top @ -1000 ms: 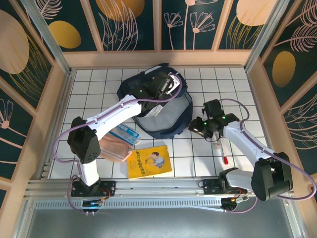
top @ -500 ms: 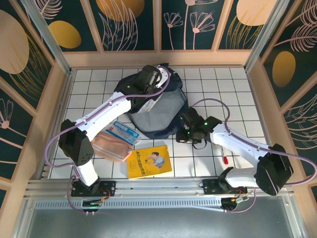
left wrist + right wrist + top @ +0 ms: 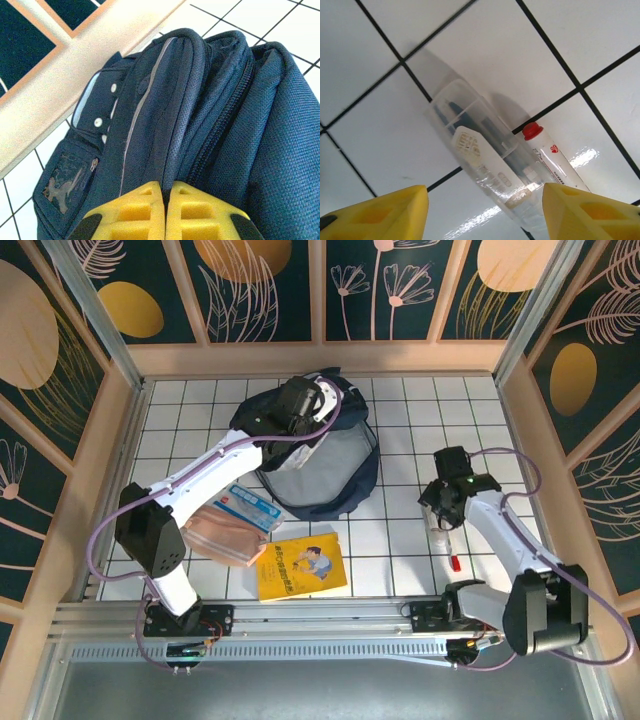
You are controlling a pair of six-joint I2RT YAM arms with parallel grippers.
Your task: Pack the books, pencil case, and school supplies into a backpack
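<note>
Here left gripper (image 3: 165,186) pinches the backpack (image 3: 225,115); right gripper (image 3: 485,195) gapes empty over school supplies (image 3: 477,147).

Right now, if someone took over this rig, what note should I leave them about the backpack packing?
Left gripper: shut, pinching the top edge of the backpack.
Right gripper: open, holding nothing, hovering over the school supplies.
School supplies: filled clear case and red-capped pen lie on the table, right of the backpack.
Yellow book: flat at the near edge, with the peach pouch to its left.
Done: nothing visibly packed.
Left: book, pouch and supplies all go into the backpack.
</note>
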